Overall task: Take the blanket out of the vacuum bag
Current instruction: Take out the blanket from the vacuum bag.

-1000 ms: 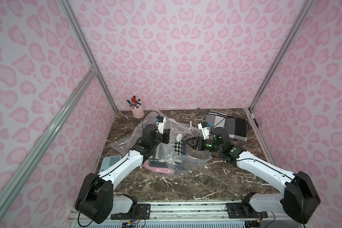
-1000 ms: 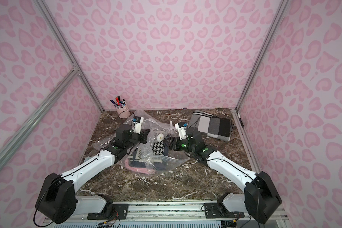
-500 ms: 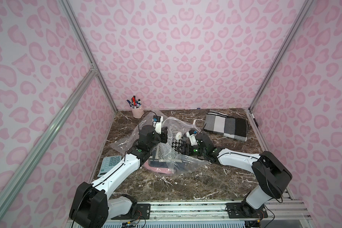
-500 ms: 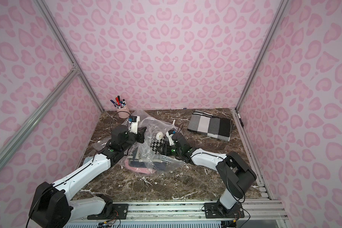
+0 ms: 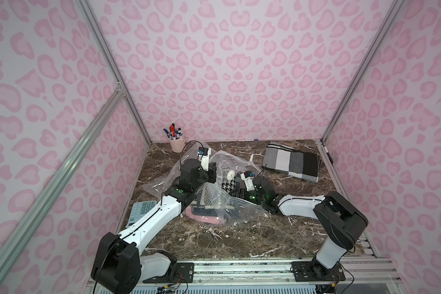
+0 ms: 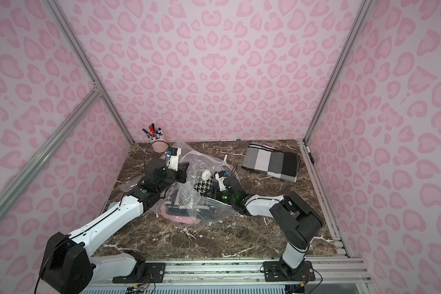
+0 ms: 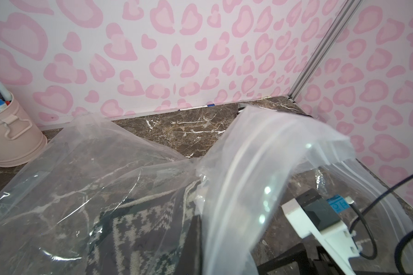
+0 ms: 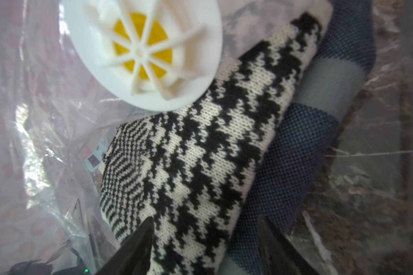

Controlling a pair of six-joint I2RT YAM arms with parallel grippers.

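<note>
marble table [image 5: 239, 236]: 1 vacuum bag [image 5: 224, 201] in clenched left end effector [image 5: 212, 175], released right end effector [image 8: 205, 223] astride 1 blanket [image 8: 212, 131]

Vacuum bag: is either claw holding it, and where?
The left gripper pinches the vacuum bag by its film near the zip edge; the right gripper, open, straddles the houndstooth blanket.

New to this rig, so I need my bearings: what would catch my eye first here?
The crumpled clear vacuum bag at the centre of the marble table, with a houndstooth blanket inside beside its round white valve cap. The right gripper has open fingers straddling that blanket. A grey checked blanket lies folded at the far right corner.
</note>
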